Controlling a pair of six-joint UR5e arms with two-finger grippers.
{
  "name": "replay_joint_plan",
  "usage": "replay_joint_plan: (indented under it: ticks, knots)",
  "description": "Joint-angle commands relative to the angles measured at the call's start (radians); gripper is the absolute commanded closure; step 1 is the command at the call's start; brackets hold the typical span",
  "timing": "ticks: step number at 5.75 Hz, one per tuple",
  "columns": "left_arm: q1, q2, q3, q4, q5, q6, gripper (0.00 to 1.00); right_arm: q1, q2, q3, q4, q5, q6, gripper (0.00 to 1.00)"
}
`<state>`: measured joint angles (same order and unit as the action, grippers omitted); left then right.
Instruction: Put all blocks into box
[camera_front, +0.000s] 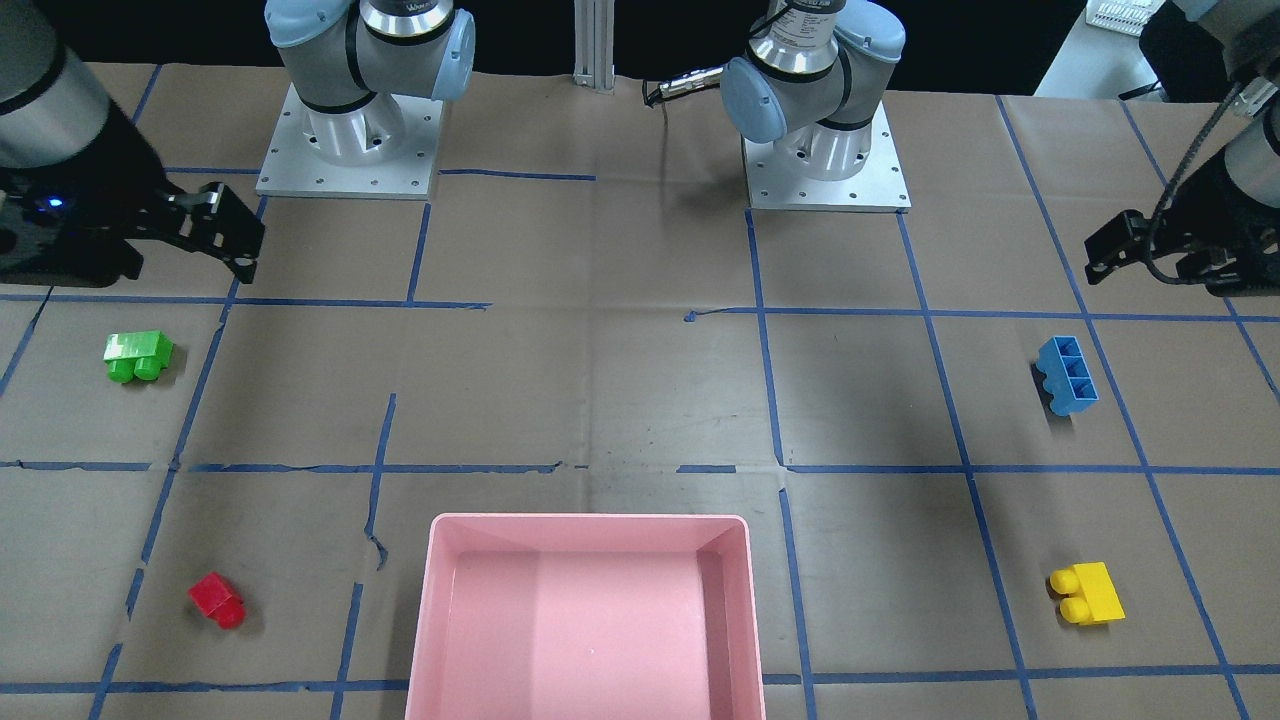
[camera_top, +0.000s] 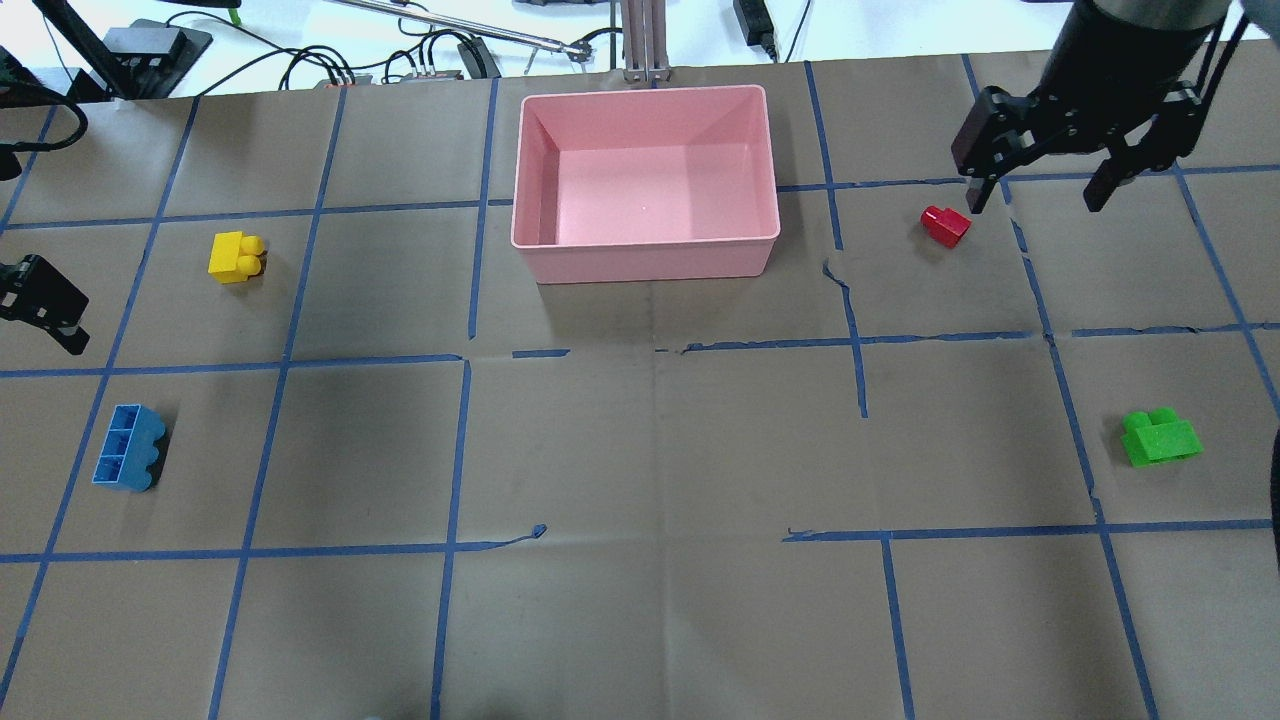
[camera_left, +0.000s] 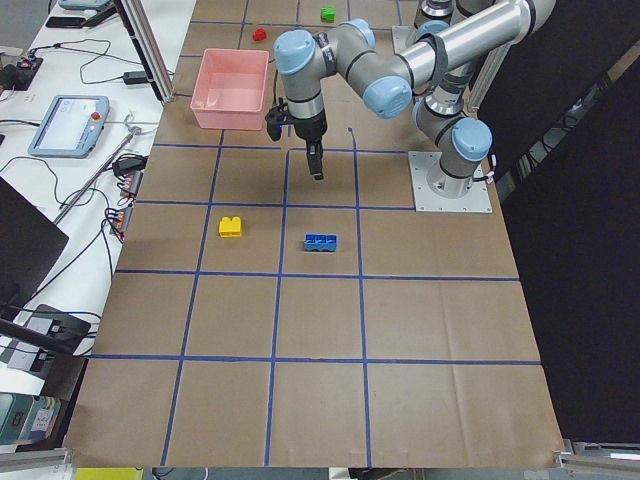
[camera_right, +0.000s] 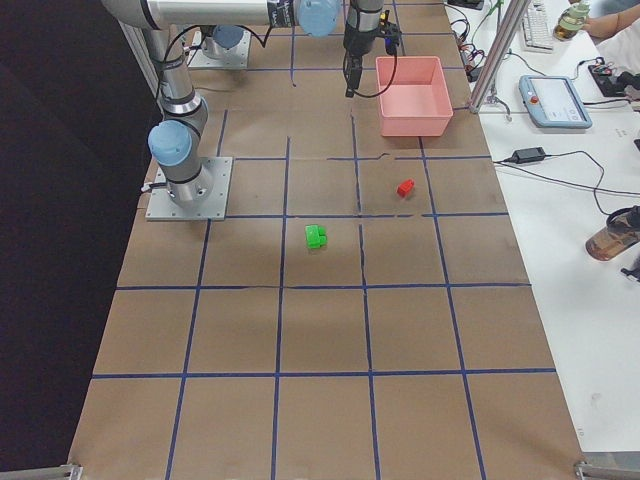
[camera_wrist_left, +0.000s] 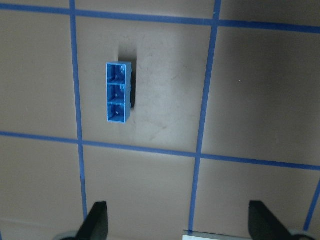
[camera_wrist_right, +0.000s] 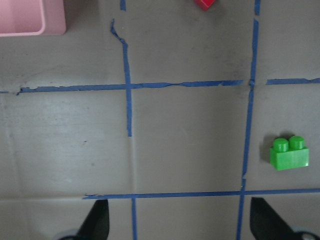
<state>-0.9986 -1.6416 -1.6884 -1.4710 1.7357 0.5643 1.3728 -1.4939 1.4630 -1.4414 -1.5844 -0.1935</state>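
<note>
The pink box stands empty at the far middle of the table. The yellow block and the blue block lie on the left, the red block and the green block on the right. My left gripper is open and empty, held above the table; the blue block lies ahead of it. My right gripper is open and empty, held high. In its wrist view the green block is ahead to the right, and the red block is at the top edge.
Brown paper with a blue tape grid covers the table. Both arm bases stand at the robot's side. Cables and devices lie beyond the far edge, behind the box.
</note>
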Motion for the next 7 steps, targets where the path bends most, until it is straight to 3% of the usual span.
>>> replay_joint_plan:
  ticks: [1,2,3,5,7]
  knots:
    - [0.075,-0.113,-0.051,0.162,-0.048,0.108,0.01,-0.23,0.003,0.025,-0.014,-0.032,-0.342,0.0]
    - [0.11,-0.122,-0.119,0.24,-0.05,0.176,0.01,-0.317,0.014,0.064,-0.023,-0.092,-0.456,0.0]
    - [0.167,-0.13,-0.225,0.371,-0.074,0.236,0.01,-0.372,0.02,0.107,-0.052,-0.092,-0.516,0.0]
    - [0.176,-0.15,-0.385,0.567,-0.12,0.243,0.02,-0.376,0.061,0.283,-0.234,-0.106,-0.512,0.0]
    - [0.176,-0.222,-0.352,0.613,-0.11,0.259,0.03,-0.376,0.176,0.379,-0.395,-0.192,-0.5,0.0]
